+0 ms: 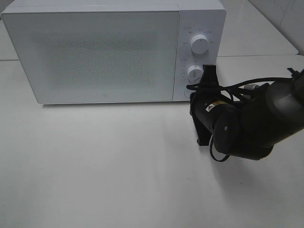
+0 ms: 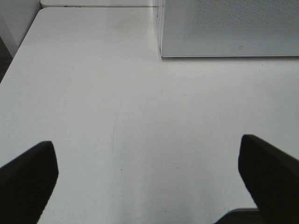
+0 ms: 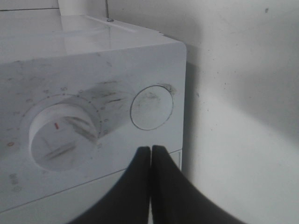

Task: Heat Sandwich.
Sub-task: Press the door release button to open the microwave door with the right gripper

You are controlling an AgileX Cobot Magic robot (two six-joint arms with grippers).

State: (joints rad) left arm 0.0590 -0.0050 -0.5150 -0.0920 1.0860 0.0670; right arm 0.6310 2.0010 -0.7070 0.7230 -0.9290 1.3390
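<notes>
- The left gripper [image 2: 147, 144] has its two dark fingers [image 2: 28, 177] spread wide apart; nothing is between them, only bare table [image 2: 117, 93]; it waits well back from the microwave's left front corner
- The microwave [image 1: 104, 52] sits at 11 o'clock in the high view; its door [image 1: 95, 54] is shut and cloudy, so you cannot look in
- The sandwich shows in no picture; my guess is that it is inside, behind the door, but I cannot be sure; which way its long side runs I cannot tell
- The lower knob [image 1: 194, 72] and a round button [image 3: 152, 107] are on the panel at the door's 3 o'clock side
- The right gripper [image 3: 150, 149] is pinched tight and holds nothing; its tips point straight at the panel, near the round button; I cannot tell if they touch
- The right arm [image 1: 247, 123] comes in from 4 o'clock and is much the nearer arm to the panel; so I think the next move is a push or a turn there
- Only the right wrist view shows the button and the pinched tips; the high view hides them behind the arm; the high view does not show the left gripper at all
</notes>
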